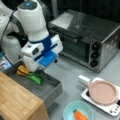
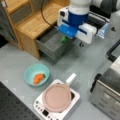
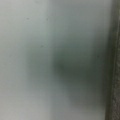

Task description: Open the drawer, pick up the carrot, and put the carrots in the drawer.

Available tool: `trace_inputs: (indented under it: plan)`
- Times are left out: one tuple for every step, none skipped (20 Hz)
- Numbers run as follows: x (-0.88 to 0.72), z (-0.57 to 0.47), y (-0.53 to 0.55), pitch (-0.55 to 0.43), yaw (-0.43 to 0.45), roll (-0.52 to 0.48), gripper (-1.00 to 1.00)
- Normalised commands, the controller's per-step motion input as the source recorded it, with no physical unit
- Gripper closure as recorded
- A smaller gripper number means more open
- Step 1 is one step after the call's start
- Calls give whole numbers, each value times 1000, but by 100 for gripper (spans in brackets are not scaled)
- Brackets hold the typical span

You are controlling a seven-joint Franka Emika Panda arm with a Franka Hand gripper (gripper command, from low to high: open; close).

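The gripper (image 1: 41, 70) hung over the open drawer (image 1: 50, 91), its jaws hidden; the carrot (image 2: 38, 78) lay in the teal bowl (image 2: 28, 73).

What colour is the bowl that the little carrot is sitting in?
Teal, a light blue-green. The round teal bowl shows best in a front view, with the small orange toy carrot inside.

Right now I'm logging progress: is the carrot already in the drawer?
No, in both front views the carrot lies in the teal bowl, apart from the open drawer.
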Motion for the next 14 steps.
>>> trace_inputs:
  plan:
    - [81, 274, -138, 117, 72, 9, -100]
    - [106, 275, -122, 123, 80, 8, -100]
    - [139, 265, -106, 123, 84, 1, -100]
    - [157, 243, -93, 127, 88, -2, -100]
    - [186, 222, -85, 123, 92, -4, -100]
    - [217, 208, -80, 121, 97, -6, -100]
    - [229, 192, -78, 126, 98, -6, -100]
    - [245, 194, -82, 133, 102, -8, -100]
    - [268, 212, -92, 142, 113, -6, -100]
    - [276, 218, -98, 147, 115, -5, -100]
    - [296, 230, -105, 152, 124, -2, -100]
    - [327, 246, -111, 159, 126, 0, -100]
    - [338, 248, -113, 165, 124, 1, -100]
    - [369, 256, -112, 168, 117, 15, -100]
